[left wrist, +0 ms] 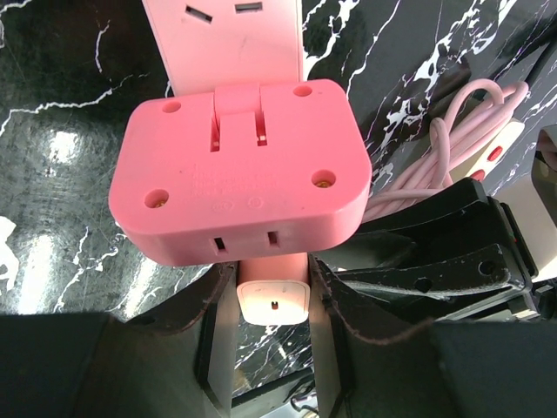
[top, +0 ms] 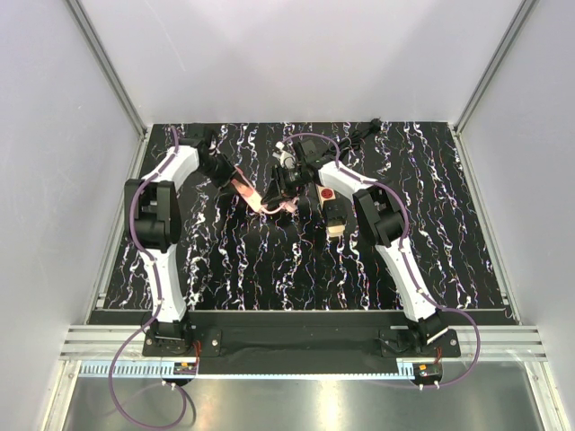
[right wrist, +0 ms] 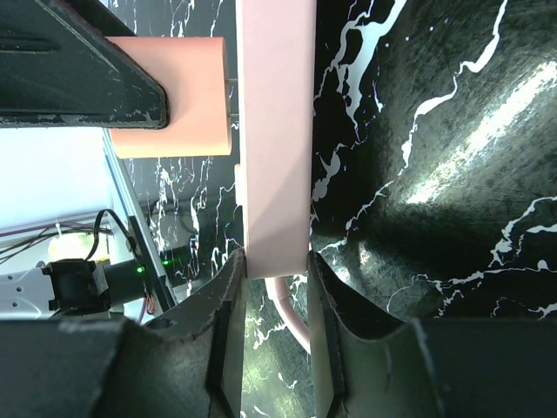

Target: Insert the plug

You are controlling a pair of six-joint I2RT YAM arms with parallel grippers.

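My left gripper [left wrist: 272,292] is shut on the narrow stem of a pink plug adapter [left wrist: 239,174], whose broad block faces the camera. Beyond it lies the pale pink power strip [left wrist: 231,30], sockets showing. My right gripper [right wrist: 271,261] is shut on the cable end of that strip [right wrist: 277,131]; its pink cable [right wrist: 294,318] runs out between the fingers. In the right wrist view the adapter [right wrist: 174,96] sits a narrow gap away from the strip's face. From above, the left gripper [top: 229,175] and the right gripper [top: 289,182] meet at the strip [top: 252,196].
A coiled pink cable [left wrist: 444,165] lies beside the right arm. A beige switch block with a red button [top: 332,208] lies on the black marbled mat [top: 269,269] beside it. Black cables [top: 359,135] lie at the back edge. Grey walls enclose the table.
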